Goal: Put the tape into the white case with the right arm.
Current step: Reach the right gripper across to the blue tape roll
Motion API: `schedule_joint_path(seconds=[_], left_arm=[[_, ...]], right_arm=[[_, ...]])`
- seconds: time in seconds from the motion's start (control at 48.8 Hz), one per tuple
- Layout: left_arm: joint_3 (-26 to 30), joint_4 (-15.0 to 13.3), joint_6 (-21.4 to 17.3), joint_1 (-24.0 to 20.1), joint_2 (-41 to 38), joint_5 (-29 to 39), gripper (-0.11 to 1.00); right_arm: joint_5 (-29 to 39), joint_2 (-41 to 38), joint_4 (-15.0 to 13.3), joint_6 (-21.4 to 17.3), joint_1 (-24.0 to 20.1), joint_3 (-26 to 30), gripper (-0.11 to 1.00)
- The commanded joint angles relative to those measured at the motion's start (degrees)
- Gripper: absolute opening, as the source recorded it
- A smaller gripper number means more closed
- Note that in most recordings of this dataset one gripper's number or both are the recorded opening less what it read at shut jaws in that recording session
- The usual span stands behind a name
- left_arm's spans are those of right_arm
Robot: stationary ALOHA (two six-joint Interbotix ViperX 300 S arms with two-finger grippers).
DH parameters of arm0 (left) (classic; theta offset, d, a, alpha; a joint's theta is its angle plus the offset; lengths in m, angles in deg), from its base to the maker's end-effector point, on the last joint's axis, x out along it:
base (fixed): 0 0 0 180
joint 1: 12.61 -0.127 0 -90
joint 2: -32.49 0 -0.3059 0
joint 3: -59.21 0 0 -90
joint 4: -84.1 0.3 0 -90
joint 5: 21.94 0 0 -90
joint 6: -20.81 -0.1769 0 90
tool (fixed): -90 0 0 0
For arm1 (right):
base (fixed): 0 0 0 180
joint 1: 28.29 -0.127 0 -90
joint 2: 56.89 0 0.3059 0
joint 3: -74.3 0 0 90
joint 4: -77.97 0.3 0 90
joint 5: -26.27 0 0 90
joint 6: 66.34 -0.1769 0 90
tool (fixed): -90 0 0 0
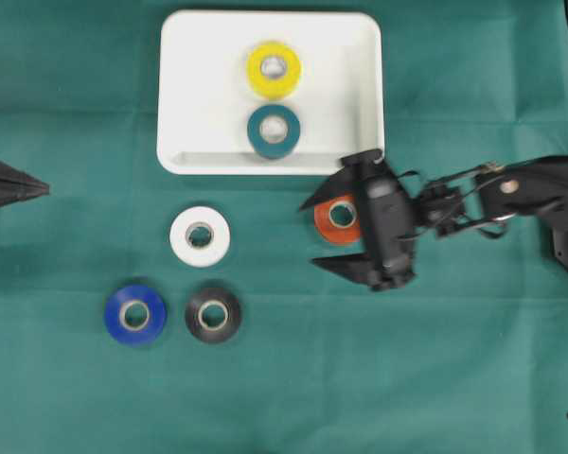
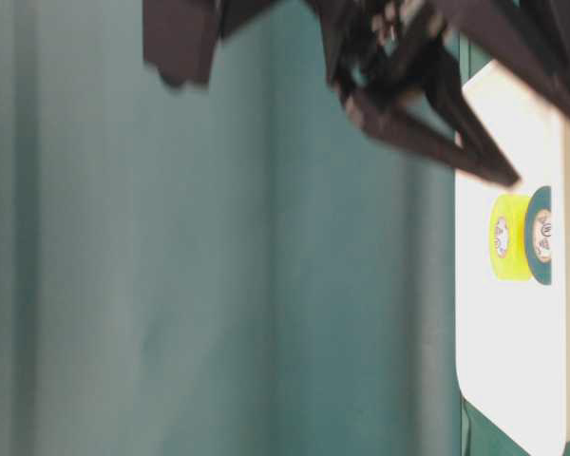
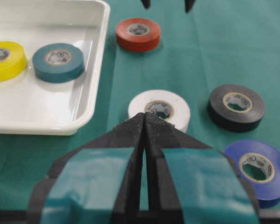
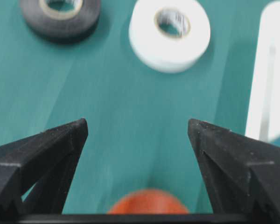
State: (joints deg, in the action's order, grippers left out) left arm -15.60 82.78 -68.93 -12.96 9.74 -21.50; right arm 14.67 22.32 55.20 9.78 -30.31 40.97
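the white case point(image 1: 189, 95) sits at the top of the green cloth point(image 1: 76, 378), with a yellow roll point(image 1: 274, 69) and a teal roll point(image 1: 274, 130) inside. the right arm point(image 1: 530, 189) reaches in, its gripper point(image 1: 314, 230) spread wide and holding nothing, over the orange tape point(image 1: 339, 218) just below the case. the left gripper point(image 3: 144, 119) is pressed closed. white roll point(image 1: 200, 235), black roll point(image 1: 213, 315) and blue roll point(image 1: 134, 314) lie apart.

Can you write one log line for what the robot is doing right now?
right tool: open, over orange tape | left tool: shut | white case: yellow tape, teal tape
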Motion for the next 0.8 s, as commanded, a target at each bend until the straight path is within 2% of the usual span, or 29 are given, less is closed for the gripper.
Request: schedule_joint_path(seconds=[0.0, 0.451, 0.779], left_arm=[[0.8, -0.1, 0.0, -0.1, -0.4, -0.4, 0.0], [0.8, 0.0, 0.0, -0.1, -0.4, -0.4, 0.0], [0.8, 0.0, -0.1, -0.1, -0.4, -0.4, 0.0]], right_arm=[[0.7, -2.4, -0.1, 0.0, -0.8, 5.3, 0.66], [7.5, -13.5, -0.1, 0.0, -3.3, 23.3, 0.66], [8.5, -20.7, -0.2, 0.0, -5.3, 34.0, 0.66]])
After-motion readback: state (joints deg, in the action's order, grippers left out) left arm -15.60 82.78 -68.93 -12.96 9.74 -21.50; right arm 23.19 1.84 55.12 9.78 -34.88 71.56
